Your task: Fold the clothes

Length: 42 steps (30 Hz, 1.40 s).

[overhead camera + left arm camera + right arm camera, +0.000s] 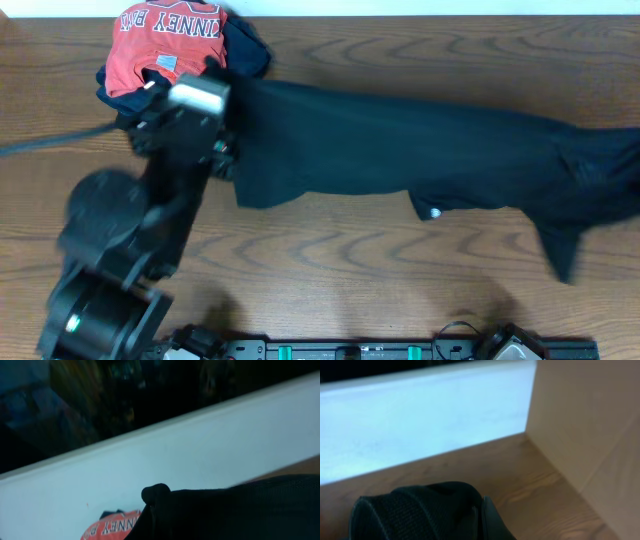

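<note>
Overhead view: black shirt (400, 150) held up as a long band above the counter (350, 270), long axis side to side, reaching from the left hand (220, 140) away to the right edge of the view. Left hand pressed together on the nearest end of the shirt, cloth bunched between its fingers. In the left wrist view, dark fabric directly below and ahead of that hand. Right hand (485, 522) outside the overhead view. In the right wrist view, pinching a rolled wad of the same black fabric, with bare counter and a pale side wall ahead of it. So, one end of the garment at each hand and its body between the two, hanging above the counter. Small white logo (435, 212) on the edge toward the robot's base, roughly midway along the band. Just beyond the left hand, on its far side: red shirt (165, 45) with white lettering atop a navy garment (250, 50). Black shirt's end touching that pile, overlapping it or clear of it, not possible to tell which. Judged step: tensioning and flattening ahead of the first fold. Coming move likely governed by the side-to-side axis, with an end-over-end fold meaning one hand carried along it toward the other. Neither hand clearly nearer the middle.
</note>
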Motion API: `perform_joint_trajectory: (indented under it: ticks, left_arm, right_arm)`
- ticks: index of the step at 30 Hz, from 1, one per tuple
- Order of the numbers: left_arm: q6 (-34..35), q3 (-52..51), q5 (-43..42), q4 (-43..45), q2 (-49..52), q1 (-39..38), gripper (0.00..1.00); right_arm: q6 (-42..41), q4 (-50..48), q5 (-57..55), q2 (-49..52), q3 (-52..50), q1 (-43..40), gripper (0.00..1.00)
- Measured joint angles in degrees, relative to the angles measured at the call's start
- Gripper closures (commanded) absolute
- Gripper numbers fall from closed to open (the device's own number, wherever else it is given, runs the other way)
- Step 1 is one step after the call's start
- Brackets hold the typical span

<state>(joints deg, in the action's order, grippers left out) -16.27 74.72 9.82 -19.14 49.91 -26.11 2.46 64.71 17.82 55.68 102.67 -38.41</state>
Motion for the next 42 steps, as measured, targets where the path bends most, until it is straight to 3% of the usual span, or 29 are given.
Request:
perform_joint_trajectory:
  ticks: [10, 22, 30, 42]
  left_arm:
    - [1.27, 0.0, 0.02, -0.35, -0.61, -1.4, 0.94]
    - [4.33, 0.0, 1.11, 3.19, 21.81, -0.76, 0.94]
    - [8.46, 0.0, 1.36, 16.68, 38.91, 3.28, 0.94]
    - [9.22, 0.13, 2.93, 49.88, 65.4, 5.2, 0.94]
  right_arm:
    - [-0.35, 1.14, -0.31, 1.05, 4.63, -0.81, 0.99]
    - [2.75, -1.95, 5.55, 24.76, 4.57, 0.74, 0.99]
    - [4.11, -13.46, 6.78, 45.99, 4.5, 8.17, 0.99]
    - [2.73, -38.84, 2.03, 72.3, 4.46, 17.7, 0.99]
